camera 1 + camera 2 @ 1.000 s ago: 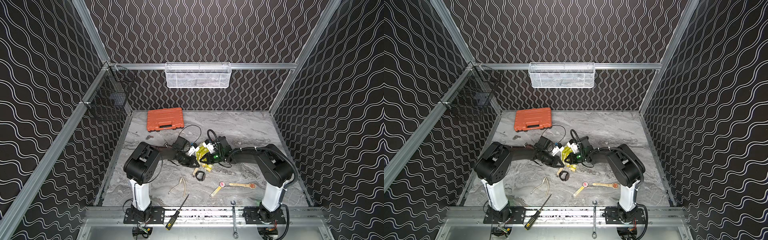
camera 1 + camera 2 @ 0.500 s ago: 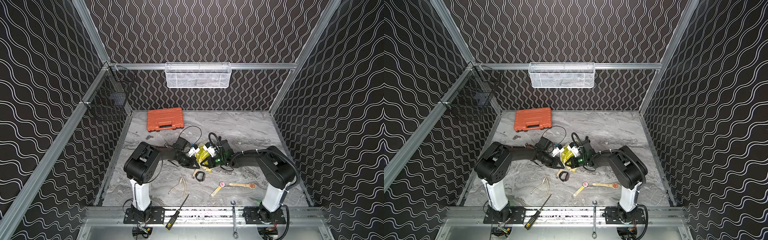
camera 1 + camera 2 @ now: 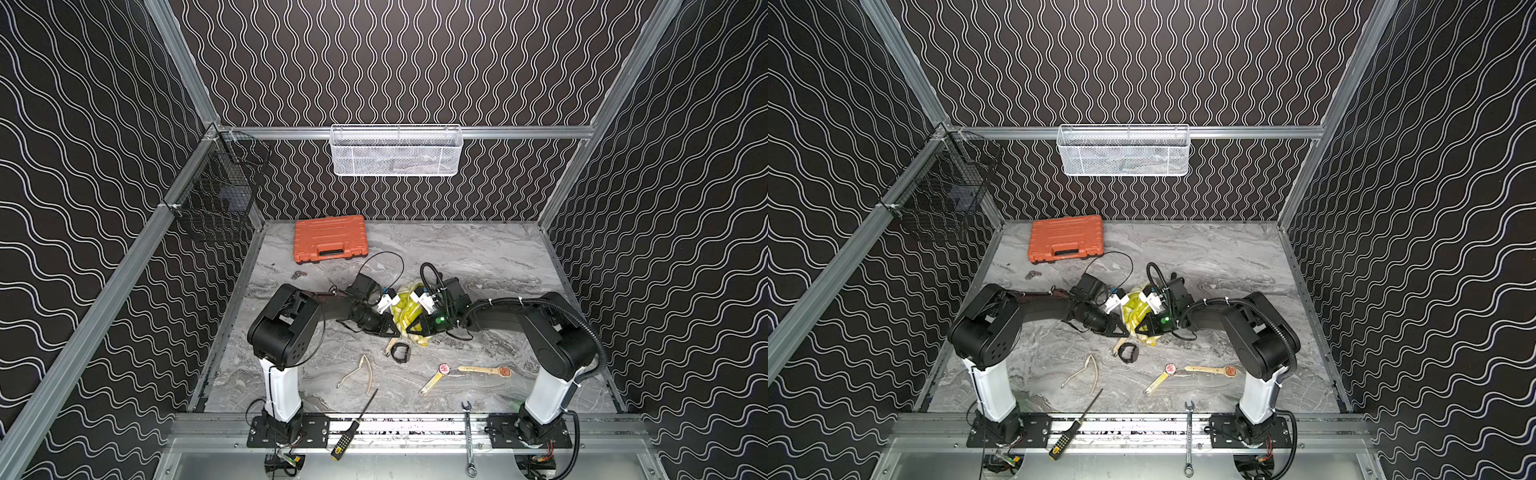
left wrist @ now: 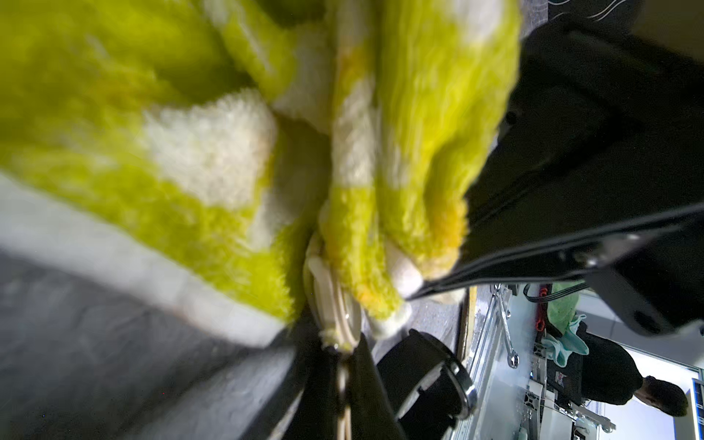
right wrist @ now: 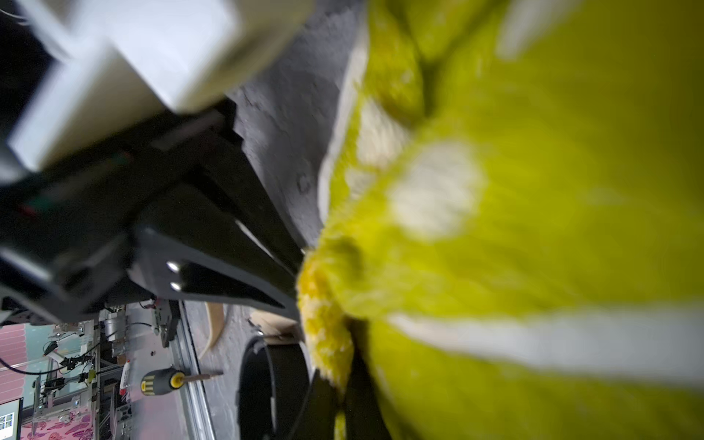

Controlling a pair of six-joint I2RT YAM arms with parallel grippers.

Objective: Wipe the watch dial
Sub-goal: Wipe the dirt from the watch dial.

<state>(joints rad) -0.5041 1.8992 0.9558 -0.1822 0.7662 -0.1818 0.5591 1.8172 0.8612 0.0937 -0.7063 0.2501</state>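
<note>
Black watch (image 3: 401,353) lies on the tabletop (image 3: 478,257), just in front of the two hands and nearer the rig base. It shows in both top views, its strap curled in a loop. I can't make out which way the dial faces. Nothing holds it, and I can't tell whether the cloth's low corner touches it.

The cloth (image 3: 405,313) is yellow-green fleece with white patches, bunched between the hands just behind the watch. Left hand (image 3: 394,331) is clenched on a tan watch strap: the left wrist view shows the strap pinched between the fingers (image 4: 365,384). Right hand (image 3: 410,330) is clenched on the cloth, with fuzz wedged at its tips in the right wrist view. So only the right hand grips the cloth and the left grips a tan-strap watch.

Progress, as I judge it: the cloth is picked up and that part is done. The wipe itself looks under way, since the right hand is moving the cloth against the watch in the left. Left to do: go on rubbing the held watch with the cloth, then put both down.

Further out are two tan-strap watches, one with a pale dial (image 3: 444,369) and one with a brown dial (image 3: 503,370), both untouched and well apart from the hands. I assume the one in the left hand is the target because it is held against the cloth.
</note>
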